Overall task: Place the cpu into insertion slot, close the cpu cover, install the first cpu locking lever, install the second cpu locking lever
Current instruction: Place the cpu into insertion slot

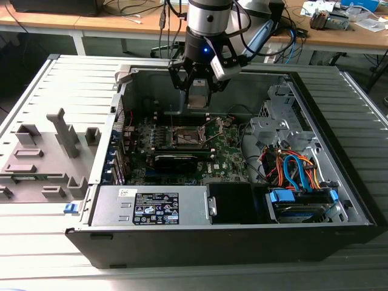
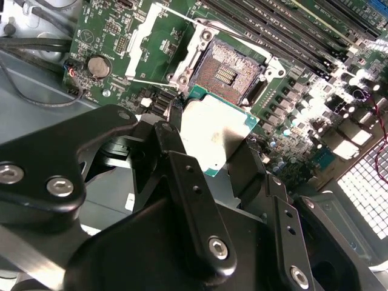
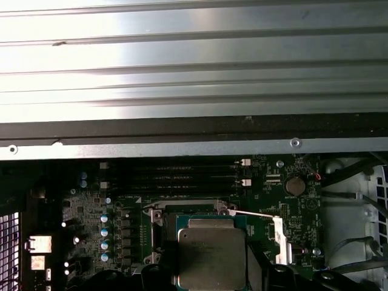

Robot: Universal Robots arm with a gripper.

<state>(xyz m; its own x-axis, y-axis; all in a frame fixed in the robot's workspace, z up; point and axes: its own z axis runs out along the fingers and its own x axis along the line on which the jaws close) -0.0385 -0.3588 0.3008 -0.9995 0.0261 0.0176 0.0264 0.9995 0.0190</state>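
While the open computer case (image 1: 212,245) lies on the ridged grey bench (image 1: 36,254), the pincer (image 1: 199,104) hangs near its far wall, pinching the cpu (image 2: 215,136). Cpu above the bare insertion slot (image 2: 227,73), not seated; wooden desks (image 1: 91,24) behind.

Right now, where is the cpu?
In the second wrist view the cpu is held in the jaws above the open, empty insertion slot, not yet seated in it.
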